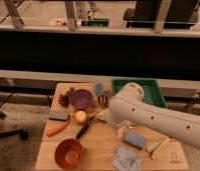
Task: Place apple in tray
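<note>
The apple [80, 116], small, round and yellowish, lies on the wooden table [100, 147] just below the purple bowl [81, 98]. The green tray [149, 88] stands at the table's back right, partly hidden behind my white arm [143, 117]. The arm reaches in from the right, across the tray's front. My gripper [94, 120] is well above the table, just right of the apple and close to it. The apple is not held.
An orange-red bowl [69, 152] stands front left. A long orange carrot-like item [58, 130] and a dark block [58, 116] lie left of the apple. A blue can [99, 89] stands at the back. A blue sponge [134, 140], a cloth [125, 159] and a pale stick [158, 146] lie front right.
</note>
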`<state>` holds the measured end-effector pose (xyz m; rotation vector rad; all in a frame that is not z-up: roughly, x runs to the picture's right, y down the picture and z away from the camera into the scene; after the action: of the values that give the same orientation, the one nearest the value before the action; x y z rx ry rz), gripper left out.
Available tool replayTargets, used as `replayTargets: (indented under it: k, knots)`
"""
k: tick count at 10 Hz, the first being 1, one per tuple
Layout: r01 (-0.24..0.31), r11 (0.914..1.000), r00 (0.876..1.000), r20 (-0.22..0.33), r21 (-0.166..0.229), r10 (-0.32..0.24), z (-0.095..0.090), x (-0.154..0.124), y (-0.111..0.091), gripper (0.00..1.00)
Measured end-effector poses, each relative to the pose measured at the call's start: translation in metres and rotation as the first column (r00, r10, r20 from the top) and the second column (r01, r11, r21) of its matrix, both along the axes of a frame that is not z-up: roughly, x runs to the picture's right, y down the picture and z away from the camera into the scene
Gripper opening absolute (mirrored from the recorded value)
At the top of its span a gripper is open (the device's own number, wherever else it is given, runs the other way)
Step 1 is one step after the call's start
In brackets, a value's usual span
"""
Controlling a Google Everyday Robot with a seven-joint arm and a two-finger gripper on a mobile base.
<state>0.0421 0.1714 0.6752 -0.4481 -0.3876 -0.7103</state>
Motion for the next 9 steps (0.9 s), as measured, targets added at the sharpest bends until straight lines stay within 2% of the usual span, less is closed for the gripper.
replayTargets:
  k: [3,9]
  knots:
    - [0.066,0.9976,0.996,0.054,0.022,-0.067,0.0,-0.026,0.007,0.8]
    - [0.136,0.9896,0.982,0.129,0.047,-0.141,0.006,-0.051,0.004,0.8]
